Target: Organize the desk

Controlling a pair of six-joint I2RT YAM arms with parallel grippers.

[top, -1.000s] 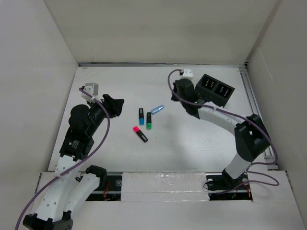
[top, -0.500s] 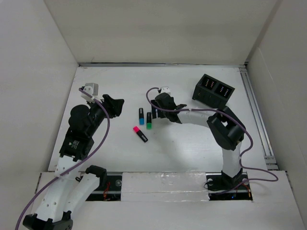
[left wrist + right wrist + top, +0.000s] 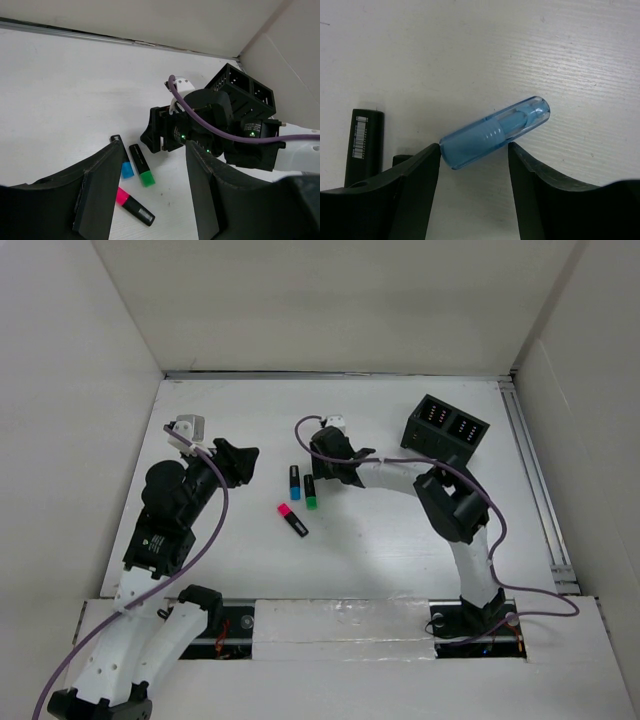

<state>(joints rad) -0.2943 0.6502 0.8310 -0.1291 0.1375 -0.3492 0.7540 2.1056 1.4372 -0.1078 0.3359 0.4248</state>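
— White panel walls, and the desk [image 3: 400,550] between them: where is it against the pincers?
— Beneath both. The right gripper [image 3: 474,146] sits low over it, jaws parted on either side of a clear blue cap [image 3: 495,132] that lies tilted on the surface. The left gripper [image 3: 243,462] hangs above the left part, released, holding nothing.
— Its look?
— Flat, matte white, faintly grained up close.
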